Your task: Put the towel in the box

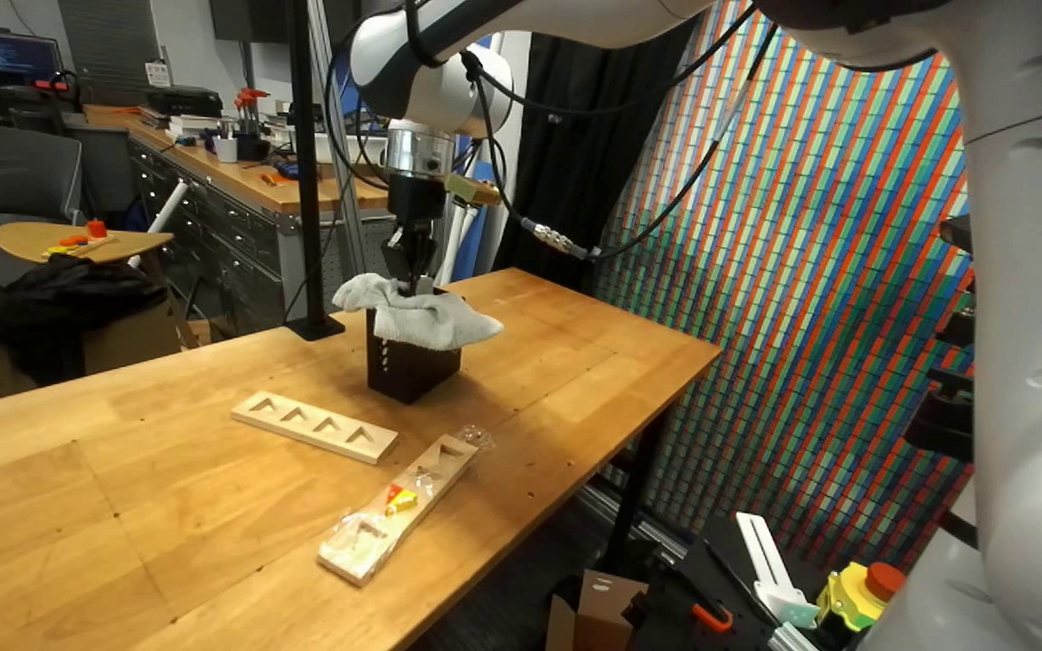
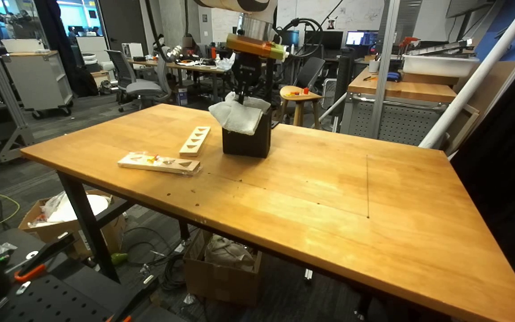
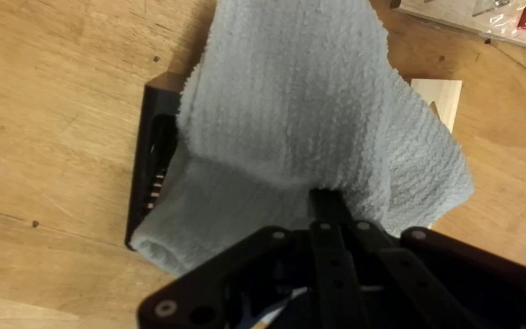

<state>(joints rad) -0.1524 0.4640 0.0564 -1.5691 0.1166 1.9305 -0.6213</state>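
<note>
The white, wrinkled towel lies draped across the top of the dark box, its ends hanging over the sides, in both exterior views. In an exterior view the towel covers most of the opening of the box. From the wrist view, only a strip of the box shows left of the towel. My gripper is shut and points down, its fingertips sunk into the middle of the towel over the box. Whether cloth is pinched between them is hidden.
A pale wooden strip with triangular holes lies on the table near the box. Close to it is a plastic-wrapped strip with a red and yellow piece on it. A black post stands at the table's edge behind the box.
</note>
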